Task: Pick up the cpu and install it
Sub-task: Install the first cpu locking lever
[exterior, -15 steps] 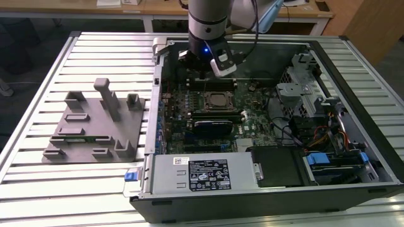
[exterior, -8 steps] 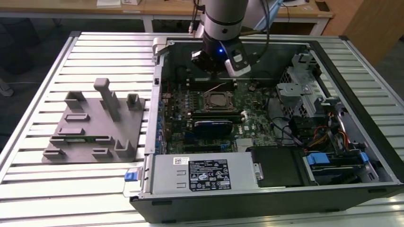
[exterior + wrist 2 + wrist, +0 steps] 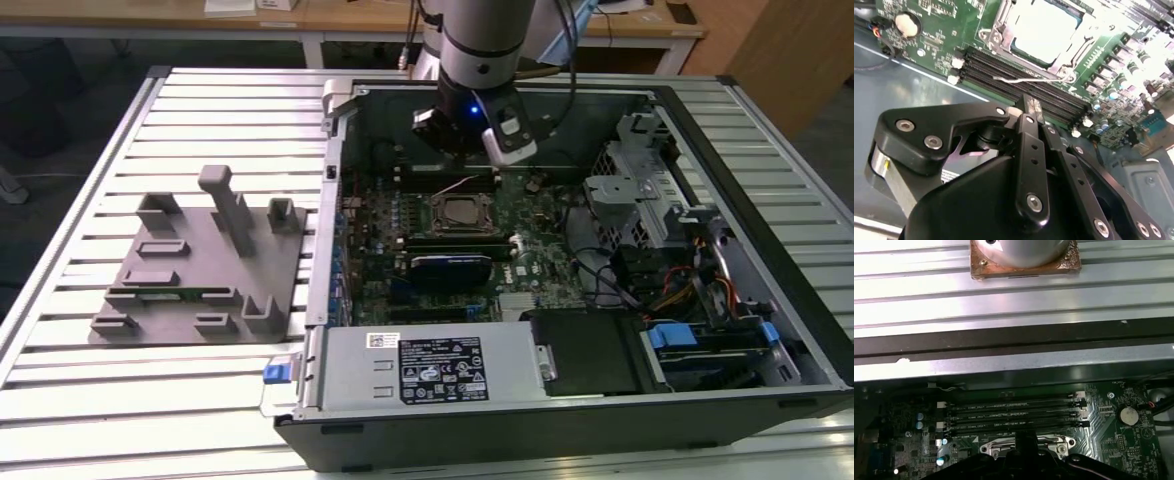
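Note:
The cpu (image 3: 463, 210) is a silvery-white square lying flat in the silvery metal socket frame (image 3: 434, 209) at the middle of the motherboard, inside the open computer case. In the second wrist view the cpu (image 3: 1046, 27) sits in the socket with the wire lever (image 3: 1029, 78) beside it. My gripper (image 3: 458, 160) hangs above the board, just behind the socket and apart from the cpu. Its black fingers (image 3: 1029, 120) meet at the tips with nothing between them. In the first wrist view the socket frame (image 3: 991, 447) lies just beyond the dark gripper (image 3: 1024, 460).
A grey fixture plate (image 3: 200, 270) with upright blocks lies on the slatted table at the exterior view's left. Inside the case are memory slots (image 3: 1019, 75), a power supply (image 3: 427, 365), a drive cage (image 3: 641, 190) and loose cables (image 3: 654, 290). The arm's base (image 3: 1024, 252) stands beyond the case wall.

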Tool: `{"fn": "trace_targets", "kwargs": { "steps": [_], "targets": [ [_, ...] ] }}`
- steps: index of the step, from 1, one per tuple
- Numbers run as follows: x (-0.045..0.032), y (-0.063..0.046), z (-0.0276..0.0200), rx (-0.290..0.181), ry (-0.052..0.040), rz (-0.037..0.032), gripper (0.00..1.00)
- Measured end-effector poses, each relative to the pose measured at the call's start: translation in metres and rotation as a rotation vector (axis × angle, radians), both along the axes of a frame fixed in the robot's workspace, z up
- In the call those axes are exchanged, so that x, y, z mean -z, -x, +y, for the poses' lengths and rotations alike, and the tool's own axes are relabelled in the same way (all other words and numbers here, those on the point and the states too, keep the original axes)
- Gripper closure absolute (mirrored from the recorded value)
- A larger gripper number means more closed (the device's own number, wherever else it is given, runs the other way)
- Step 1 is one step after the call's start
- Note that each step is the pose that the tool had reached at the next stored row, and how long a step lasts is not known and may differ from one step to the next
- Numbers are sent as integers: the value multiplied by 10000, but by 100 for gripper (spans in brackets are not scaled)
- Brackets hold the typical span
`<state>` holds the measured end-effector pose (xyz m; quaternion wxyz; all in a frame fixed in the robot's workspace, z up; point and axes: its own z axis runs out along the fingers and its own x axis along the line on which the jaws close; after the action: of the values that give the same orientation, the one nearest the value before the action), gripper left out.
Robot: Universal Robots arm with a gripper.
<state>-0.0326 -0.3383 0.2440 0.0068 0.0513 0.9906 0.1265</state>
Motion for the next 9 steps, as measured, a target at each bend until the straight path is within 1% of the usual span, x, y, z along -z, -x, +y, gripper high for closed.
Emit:
{"fn": "trace_targets", "kwargs": {
  "steps": [2,7,8,9],
  "targets": [
    [1,0,-1,31,21,-11,89],
    [2,0,0,34,12,-16,89],
    [6,1,-1,38,10,-45,89],
    [11,0,-1,43,11,-112,89]
  ]
}}
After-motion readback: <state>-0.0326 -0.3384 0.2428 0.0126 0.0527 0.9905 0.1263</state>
